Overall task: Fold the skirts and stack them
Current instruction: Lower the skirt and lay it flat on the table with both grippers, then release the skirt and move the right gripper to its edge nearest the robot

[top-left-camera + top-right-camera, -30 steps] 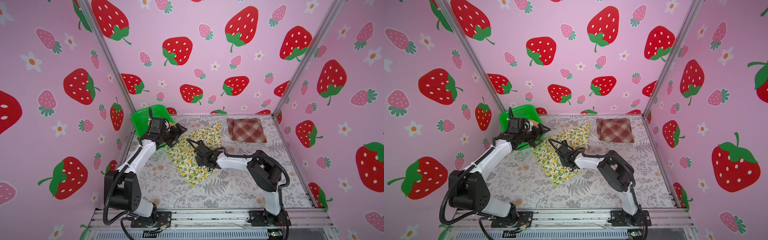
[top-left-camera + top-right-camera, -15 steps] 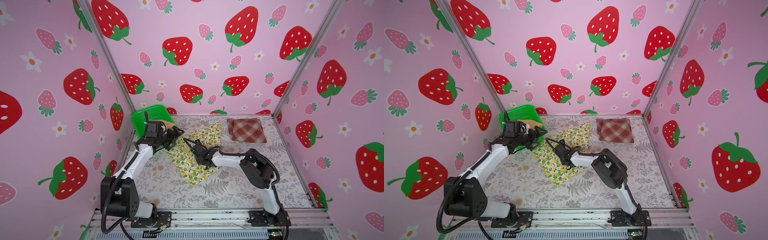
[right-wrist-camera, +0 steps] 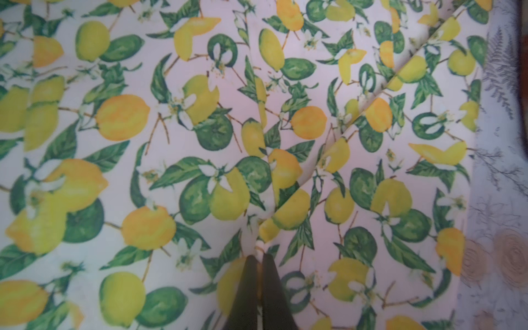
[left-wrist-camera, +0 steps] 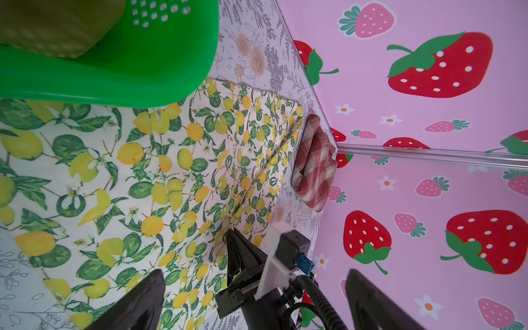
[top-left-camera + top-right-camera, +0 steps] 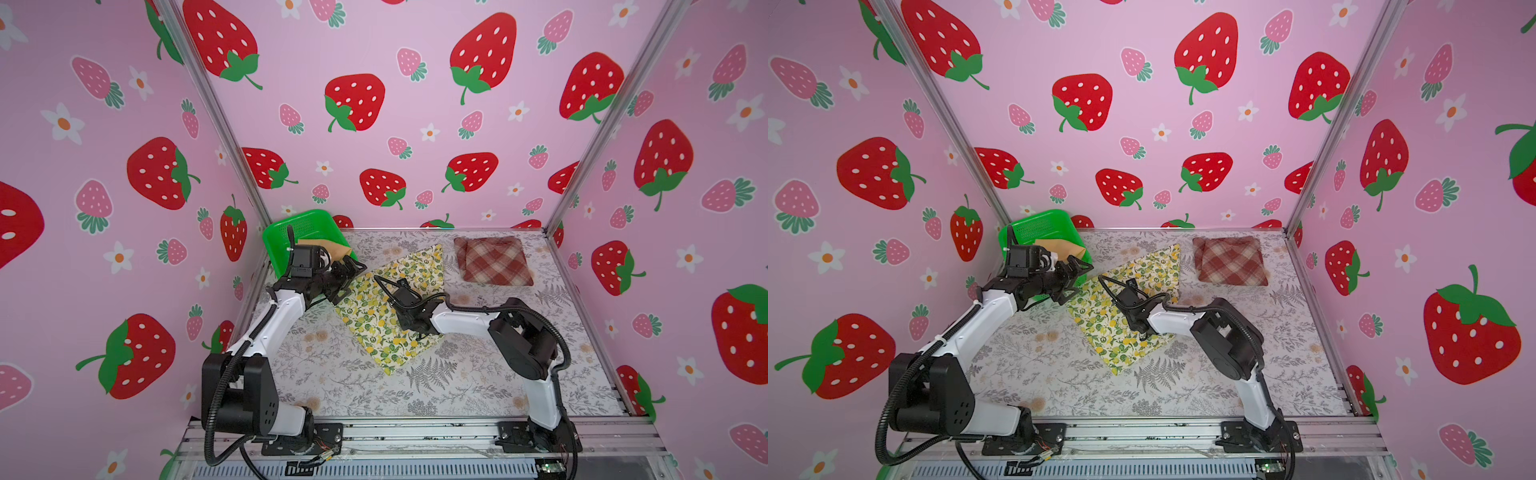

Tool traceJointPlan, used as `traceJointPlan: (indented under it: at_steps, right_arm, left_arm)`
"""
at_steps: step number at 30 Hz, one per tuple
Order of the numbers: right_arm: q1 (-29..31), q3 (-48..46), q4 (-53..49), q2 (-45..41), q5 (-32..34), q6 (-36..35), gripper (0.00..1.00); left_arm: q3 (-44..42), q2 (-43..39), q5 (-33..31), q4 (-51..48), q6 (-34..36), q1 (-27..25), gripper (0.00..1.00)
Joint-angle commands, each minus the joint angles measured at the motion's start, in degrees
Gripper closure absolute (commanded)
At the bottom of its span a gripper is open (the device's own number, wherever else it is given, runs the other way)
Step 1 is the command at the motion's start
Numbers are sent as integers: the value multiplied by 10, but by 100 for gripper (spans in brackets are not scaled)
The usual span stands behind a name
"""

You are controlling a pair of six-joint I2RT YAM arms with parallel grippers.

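Note:
The lemon-print skirt (image 5: 374, 328) (image 5: 1100, 328) lies spread on the table's middle. My right gripper (image 5: 400, 286) (image 5: 1131, 285) (image 3: 258, 257) is shut on a pinched fold of it, and creases run outward from the pinch. My left gripper (image 5: 347, 282) (image 5: 1072, 280) (image 4: 254, 300) stands open over the skirt's left corner (image 4: 85, 160), beside the basket. It holds nothing. The plaid skirt (image 5: 492, 262) (image 5: 1231, 262) (image 4: 314, 163) lies folded at the back right. The mustard skirt (image 5: 332, 248) (image 5: 1065, 246) (image 4: 51, 28) sits in the basket.
A green perforated basket (image 5: 305, 226) (image 5: 1034, 226) (image 4: 137, 74) leans in the back left corner, its rim right by my left gripper. Pink strawberry walls close in three sides. A floral cloth (image 5: 478, 386) covers the table.
My right gripper's jaws have closed on the lemon skirt, gathering a small fold. My left gripper has shifted slightly toward the skirt's corner and stays open.

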Motion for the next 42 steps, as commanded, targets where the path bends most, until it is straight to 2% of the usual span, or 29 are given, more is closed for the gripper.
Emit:
traceJointPlan:
  at_steps: [1,8,12,17,21,23,24,25,26,27,29,33,39,42]
  right_arm:
    - [-14,-33,14,-81,-15,7,98]
    - [-102,-168,49,-261,-87,45,98]
    - [-194,-261,65,-354,-130,57,98]
    - [-331,-334,67,-412,-189,59,96]
    - [-418,-383,95,-446,-214,66,80]
    - [-447,-391,106,-453,-226,66,63]
    - [-450,-387,108,-455,-231,62,47]
    - [-450,-379,110,-453,-237,56,32]
    - [-448,-374,112,-453,-247,55,8]
    - [-444,-368,114,-455,-257,57,0]
    - [-419,-351,108,-456,-253,52,0]
    - [-301,-297,64,-447,-189,21,0]
    - [-123,-259,19,-407,-135,-11,0]
    - [-45,-245,-12,-379,-100,-25,0]
  left_arm:
    - [-13,-24,-1,4,14,2,0]
    - [-31,-31,-10,4,28,0,0]
    - [-38,-27,-11,10,28,-4,0]
    - [-47,-23,-13,17,27,-14,0]
    - [-56,-20,-21,22,26,-25,0]
    - [-59,-18,-22,22,27,-29,0]
    - [-62,-18,-23,24,27,-32,0]
    - [-66,-18,-25,26,27,-34,0]
    - [-69,-18,-28,27,28,-36,0]
    - [-72,-18,-33,27,29,-39,0]
    - [-78,-16,-41,25,31,-42,0]
    - [-110,-25,-71,26,19,-44,0]
    - [-163,-55,-175,1,16,-43,1]
    - [-184,-52,-204,7,10,-42,2]
